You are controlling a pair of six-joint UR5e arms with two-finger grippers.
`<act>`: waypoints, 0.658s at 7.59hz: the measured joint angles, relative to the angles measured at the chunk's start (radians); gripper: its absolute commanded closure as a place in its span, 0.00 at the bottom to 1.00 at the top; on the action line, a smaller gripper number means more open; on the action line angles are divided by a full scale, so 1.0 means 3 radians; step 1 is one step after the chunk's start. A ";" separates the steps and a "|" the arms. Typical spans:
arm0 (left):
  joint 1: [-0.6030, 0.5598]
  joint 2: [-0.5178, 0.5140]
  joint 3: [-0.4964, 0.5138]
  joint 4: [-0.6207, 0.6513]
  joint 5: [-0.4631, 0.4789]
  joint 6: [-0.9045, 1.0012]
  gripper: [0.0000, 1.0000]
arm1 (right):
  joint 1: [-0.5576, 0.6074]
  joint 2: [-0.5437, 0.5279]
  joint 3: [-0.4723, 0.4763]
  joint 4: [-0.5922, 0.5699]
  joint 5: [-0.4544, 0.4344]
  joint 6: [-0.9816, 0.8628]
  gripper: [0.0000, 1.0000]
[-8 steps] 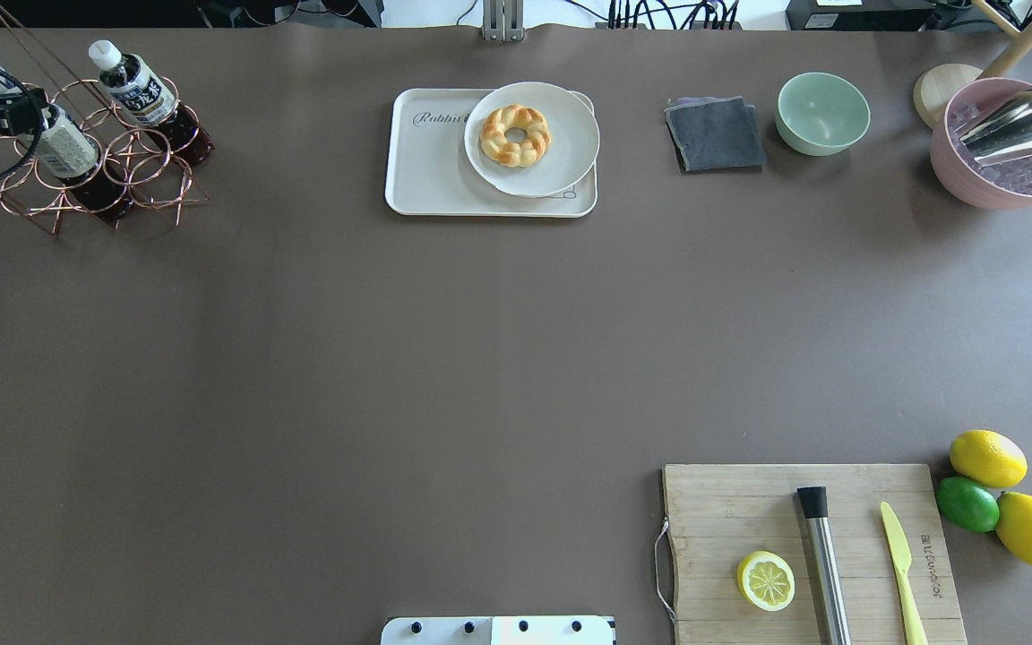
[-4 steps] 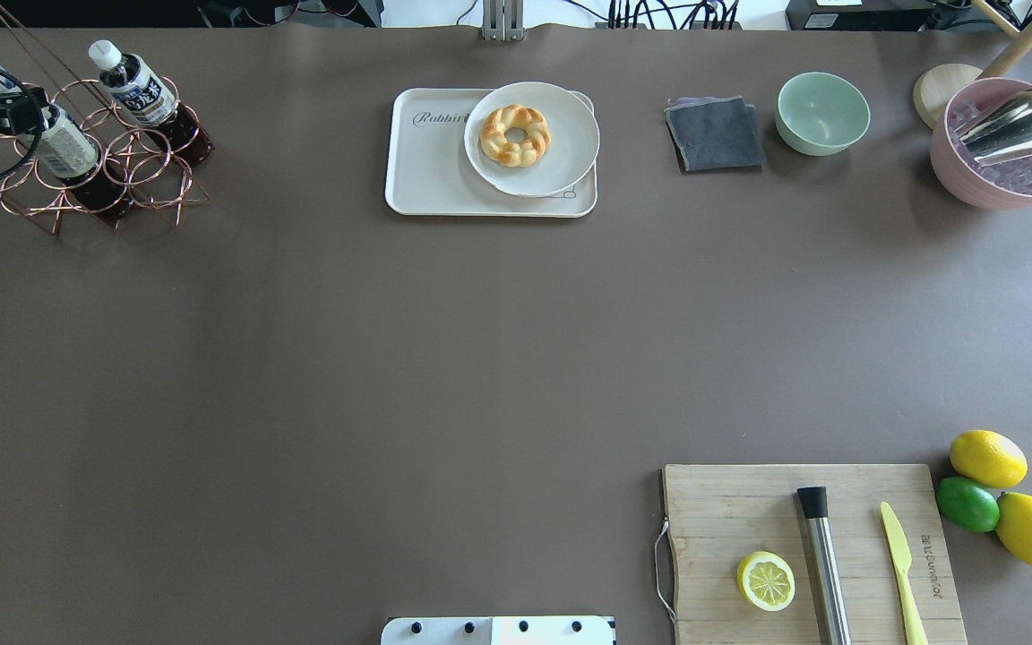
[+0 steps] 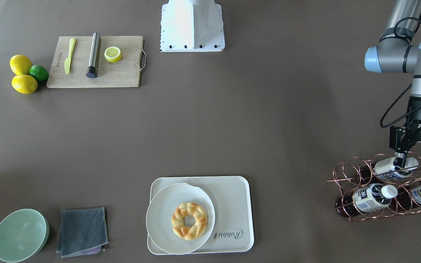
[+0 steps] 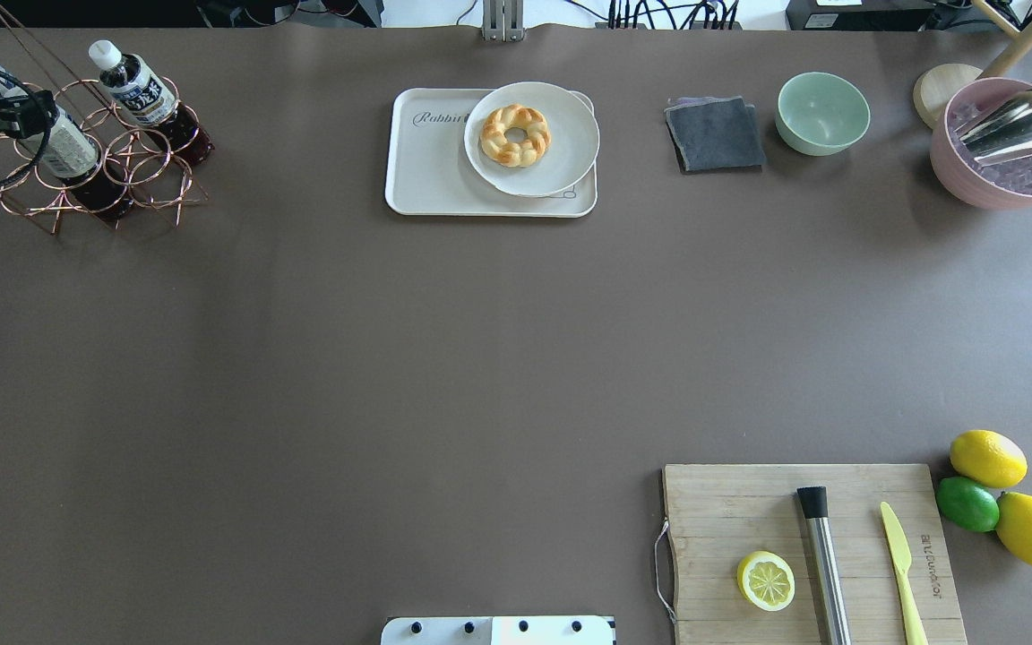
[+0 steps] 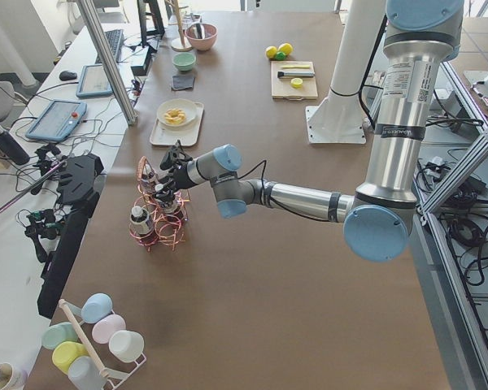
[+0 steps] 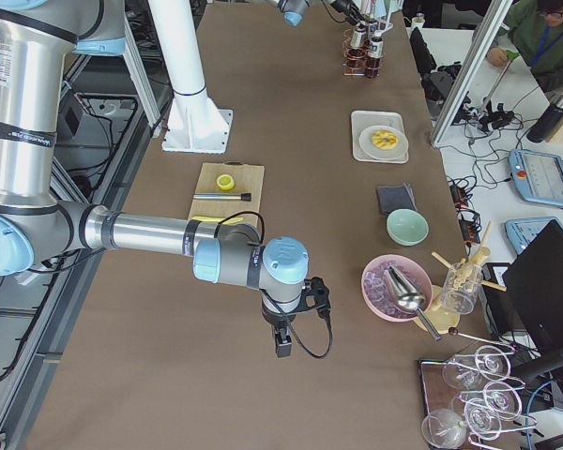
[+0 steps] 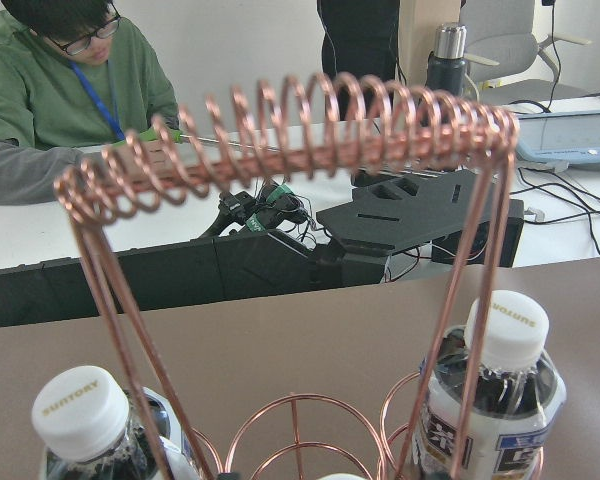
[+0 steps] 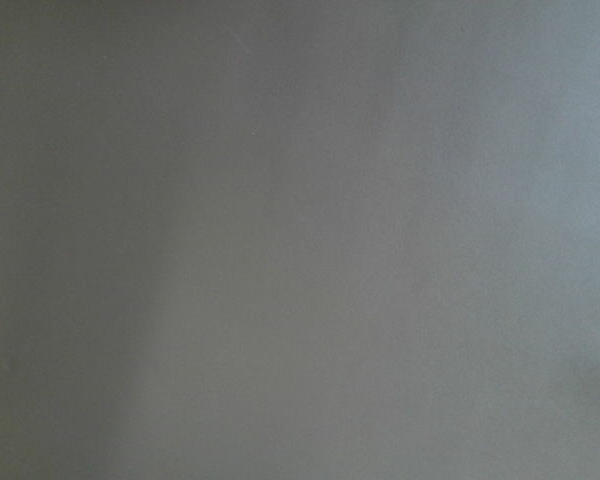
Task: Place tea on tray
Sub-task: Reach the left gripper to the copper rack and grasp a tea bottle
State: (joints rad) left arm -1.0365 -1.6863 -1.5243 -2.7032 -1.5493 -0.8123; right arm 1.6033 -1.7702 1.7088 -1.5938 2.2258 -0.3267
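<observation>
Overhead exterior: left jaws nearer tea [image 4: 64,150].

The table [image 4: 391,358] is showing a smooth, matt brown covering. The rack [image 7: 310,125] is gleaming as thin, coiled copper-coloured wire. The tea [image 3: 386,168] is sitting in clear, glossy plastic with a smooth white cap and a printed label. The tray [image 4: 431,175] is looking matt and cream. The cutting board [image 4: 722,511] is showing bare wood grain, and the muddler [image 4: 825,564] is shining as brushed metal. The cloth [image 4: 715,134] is looking soft and grey. The scoop [image 4: 1018,121] is reflecting like polished metal.
</observation>
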 measured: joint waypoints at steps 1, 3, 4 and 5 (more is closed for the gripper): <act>0.0005 0.0001 0.0002 -0.0009 0.0000 -0.0002 0.33 | 0.0001 0.0000 0.0000 0.0000 0.0000 0.0000 0.00; 0.0023 0.0002 0.0003 -0.0014 0.0000 -0.0072 0.49 | 0.0000 0.0000 -0.0001 0.0000 0.0000 0.0000 0.00; 0.0045 0.0011 0.0001 -0.0019 0.0000 -0.0167 0.55 | 0.0000 0.0000 -0.0001 0.0000 0.0000 0.0000 0.00; 0.0058 0.0023 -0.0004 -0.0043 -0.0003 -0.0214 0.65 | -0.0001 0.0002 -0.0001 0.0000 0.0000 0.0000 0.00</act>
State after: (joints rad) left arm -1.0190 -1.6794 -1.5255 -2.7161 -1.5502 -0.8766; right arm 1.6031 -1.7696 1.7087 -1.5937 2.2258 -0.3268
